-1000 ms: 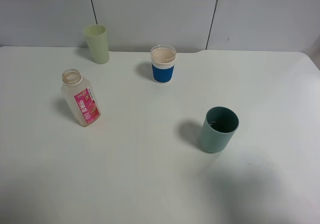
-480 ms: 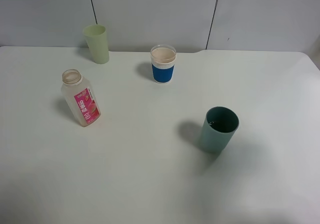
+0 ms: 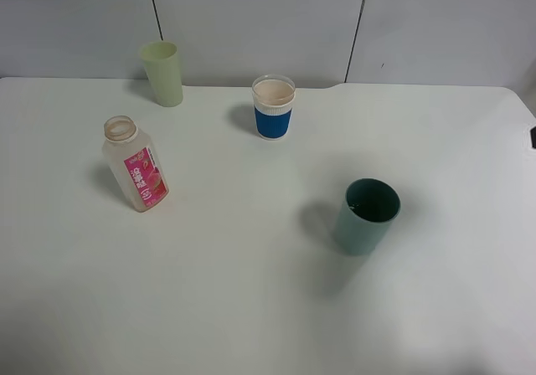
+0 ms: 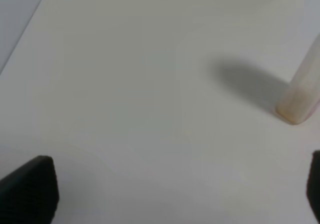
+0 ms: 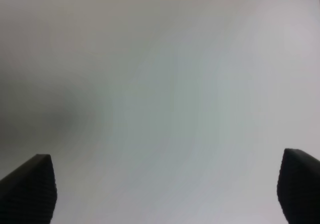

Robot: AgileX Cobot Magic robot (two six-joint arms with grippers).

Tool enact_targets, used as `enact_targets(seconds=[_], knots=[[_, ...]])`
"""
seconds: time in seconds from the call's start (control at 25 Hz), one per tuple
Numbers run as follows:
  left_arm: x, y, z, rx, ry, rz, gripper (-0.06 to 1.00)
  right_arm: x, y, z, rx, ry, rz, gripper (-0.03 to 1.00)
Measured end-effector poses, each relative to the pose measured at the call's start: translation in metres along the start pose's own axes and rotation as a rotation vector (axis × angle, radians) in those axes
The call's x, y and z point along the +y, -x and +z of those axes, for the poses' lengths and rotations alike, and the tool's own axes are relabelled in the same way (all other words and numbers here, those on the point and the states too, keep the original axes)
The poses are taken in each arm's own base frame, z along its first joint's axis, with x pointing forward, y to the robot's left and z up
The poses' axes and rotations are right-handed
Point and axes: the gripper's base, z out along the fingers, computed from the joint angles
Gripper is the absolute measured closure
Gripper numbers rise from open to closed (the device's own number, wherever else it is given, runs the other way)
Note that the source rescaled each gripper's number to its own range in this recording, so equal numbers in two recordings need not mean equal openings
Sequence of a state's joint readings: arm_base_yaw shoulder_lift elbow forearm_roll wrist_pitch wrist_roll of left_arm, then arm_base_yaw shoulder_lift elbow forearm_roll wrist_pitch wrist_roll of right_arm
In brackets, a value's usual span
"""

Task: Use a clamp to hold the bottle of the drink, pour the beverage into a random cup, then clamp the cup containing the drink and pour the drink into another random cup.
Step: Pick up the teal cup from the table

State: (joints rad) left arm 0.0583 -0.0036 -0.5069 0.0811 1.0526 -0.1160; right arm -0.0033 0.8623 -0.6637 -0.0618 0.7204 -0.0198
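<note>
- The bottle (image 3: 134, 164) stands upright and without cap on the left part of the table (image 3: 234, 308). Its clear body shows no dark liquid, so I judge it is already emptied.
- The teal cup (image 3: 367, 216) stands upright on the right part, well apart from the bottle. Its inside is dark, and I cannot tell for sure if the beverage is in it.
- The blue-banded cup (image 3: 273, 107) stands at the far side near the middle, and its inside looks pale pinkish. The pale green tumbler (image 3: 162, 74) is further left at the back.
- The left gripper (image 4: 175, 189) hangs over bare table with its fingers spread wide and nothing between them. The foot of the bottle is near it but not touched.
- The right gripper (image 5: 165, 189) also has its fingers apart and empty. Its camera shows only table.
- My judgement is that the first pouring seems done and the second is not yet begun.
- The next move calls for a gripper, likely the right one, to reach the teal cup and close around its wall. Then it must lift the cup level, carry it to the blue-banded cup and tilt it slowly.
</note>
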Motion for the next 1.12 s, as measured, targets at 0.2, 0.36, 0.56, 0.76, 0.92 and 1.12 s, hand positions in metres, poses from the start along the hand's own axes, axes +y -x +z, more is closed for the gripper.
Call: enact_targets(seconds=[0.2, 0.36, 0.56, 0.76, 0.92, 1.12], knots=[[0.000, 0.000, 0.000, 0.000, 0.000, 0.000, -0.06, 0.004, -0.005, 0.032, 0.022, 0.016, -0.138, 0.33], [0.000, 0.000, 0.000, 0.000, 0.000, 0.000, -0.06, 0.010, -0.016, 0.048, -0.040, 0.031, -0.210, 0.33], [0.000, 0.000, 0.000, 0.000, 0.000, 0.000, -0.06, 0.012, -0.037, 0.060, -0.078, 0.034, -0.218, 0.33], [0.000, 0.000, 0.000, 0.000, 0.000, 0.000, -0.06, 0.012, -0.048, 0.066, -0.108, 0.016, -0.225, 0.33], [0.000, 0.000, 0.000, 0.000, 0.000, 0.000, -0.06, 0.012, -0.055, 0.070, -0.157, 0.004, -0.241, 0.33], [0.000, 0.000, 0.000, 0.000, 0.000, 0.000, -0.06, 0.020, -0.066, 0.074, -0.241, 0.058, -0.338, 0.33]])
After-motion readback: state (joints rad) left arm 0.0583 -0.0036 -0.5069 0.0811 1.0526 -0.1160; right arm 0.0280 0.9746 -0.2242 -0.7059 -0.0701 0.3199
